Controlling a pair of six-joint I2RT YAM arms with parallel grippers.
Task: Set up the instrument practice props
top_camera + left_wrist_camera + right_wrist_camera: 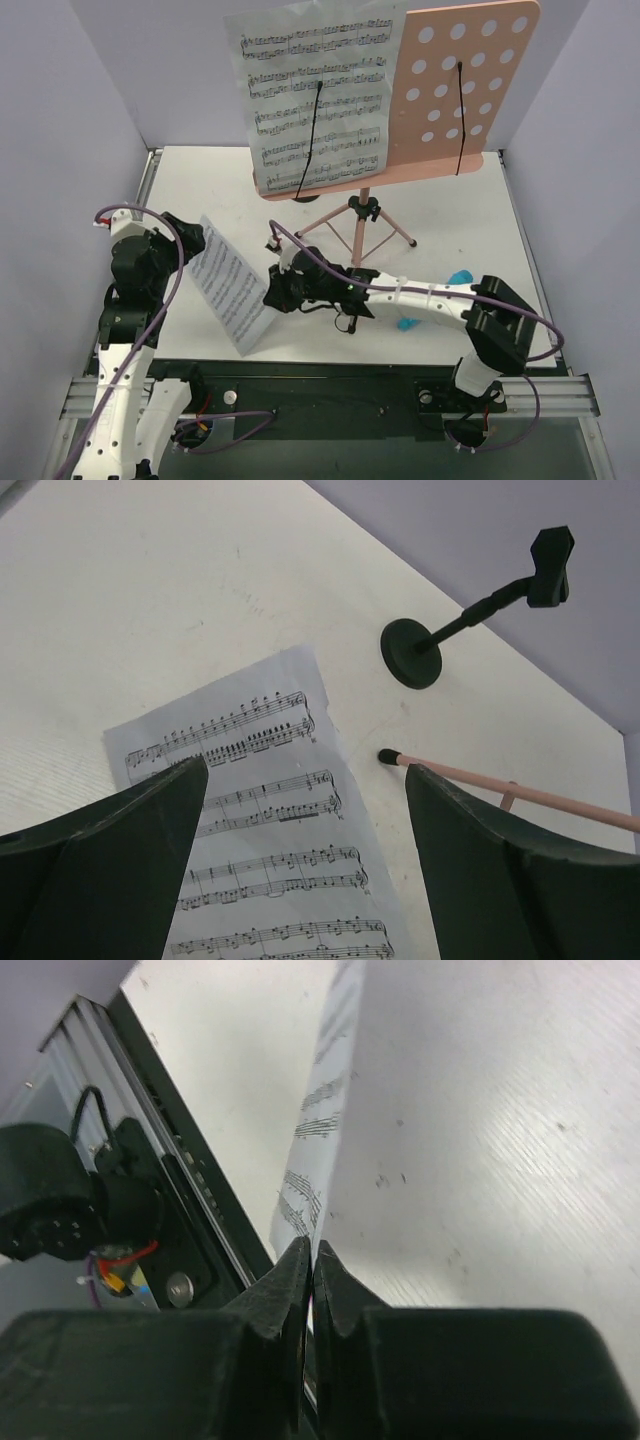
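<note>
The pink music stand (468, 95) stands at the back of the table on thin tripod legs (358, 225). One sheet of music (312, 100) rests on its left half under a black wire holder; the right half is bare under the other wire. A second sheet (232, 285) is held up on edge off the table. My right gripper (272, 292) is shut on its right edge, as the right wrist view shows (312, 1252). My left gripper (180, 240) is open at the sheet's left side, with the sheet (270, 840) beyond its fingertips.
A small black microphone stand (412, 652) with a round base stands behind the sheet, near a rubber-tipped pink leg (388, 757). Something blue (460, 277) lies under my right arm. White walls close in the table on three sides; a black rail (330, 385) runs along the front.
</note>
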